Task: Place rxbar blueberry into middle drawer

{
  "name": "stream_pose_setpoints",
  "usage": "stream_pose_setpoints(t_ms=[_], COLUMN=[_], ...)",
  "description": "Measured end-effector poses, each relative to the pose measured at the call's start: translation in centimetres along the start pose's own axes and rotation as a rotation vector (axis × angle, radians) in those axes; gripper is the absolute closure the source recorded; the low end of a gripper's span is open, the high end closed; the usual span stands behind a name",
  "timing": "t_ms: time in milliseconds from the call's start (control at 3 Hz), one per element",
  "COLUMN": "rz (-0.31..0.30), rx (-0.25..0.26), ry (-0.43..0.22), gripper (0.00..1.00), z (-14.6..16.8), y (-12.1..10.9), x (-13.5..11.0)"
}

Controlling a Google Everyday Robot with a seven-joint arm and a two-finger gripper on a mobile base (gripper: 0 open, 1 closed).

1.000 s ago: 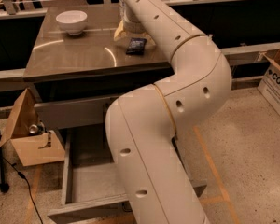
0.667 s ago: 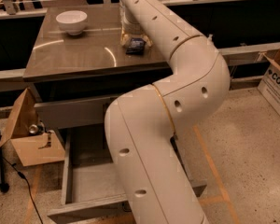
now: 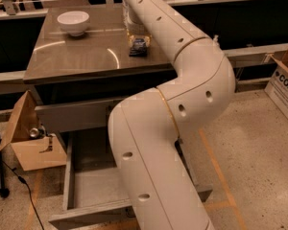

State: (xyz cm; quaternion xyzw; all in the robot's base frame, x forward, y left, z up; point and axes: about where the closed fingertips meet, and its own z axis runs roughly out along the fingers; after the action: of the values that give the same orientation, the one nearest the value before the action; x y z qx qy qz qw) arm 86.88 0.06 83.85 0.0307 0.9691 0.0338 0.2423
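Note:
The rxbar blueberry (image 3: 138, 47), a small dark navy packet, lies flat on the brown counter top (image 3: 86, 56) near its right front part. My gripper (image 3: 136, 34) is at the end of the white arm, just behind and above the packet, very close to it or touching it. The middle drawer (image 3: 93, 188) stands pulled out low at the front of the cabinet. Its grey floor is bare, and my arm covers its right half.
A white bowl (image 3: 73, 22) sits at the counter's back left. A closed grey drawer front (image 3: 72, 115) is above the open drawer. An open cardboard box (image 3: 31, 145) and a black cable stand on the floor at left. Another cardboard box (image 3: 284, 87) is at right.
The gripper has shifted slightly over the packet. The packet stays on the counter in almost the same spot. The drawer has not moved.

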Motion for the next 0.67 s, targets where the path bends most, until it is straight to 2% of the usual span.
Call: stream_pose_setpoints(t_ms=[333,667], rz=[-0.003,-0.005], rx=[-0.006,-0.011], ry=[-0.002,-0.003], gripper=[1.0,1.0], z=[-0.15,-0.27], y=[0.03,0.06], x=[-0.03,-0.07])
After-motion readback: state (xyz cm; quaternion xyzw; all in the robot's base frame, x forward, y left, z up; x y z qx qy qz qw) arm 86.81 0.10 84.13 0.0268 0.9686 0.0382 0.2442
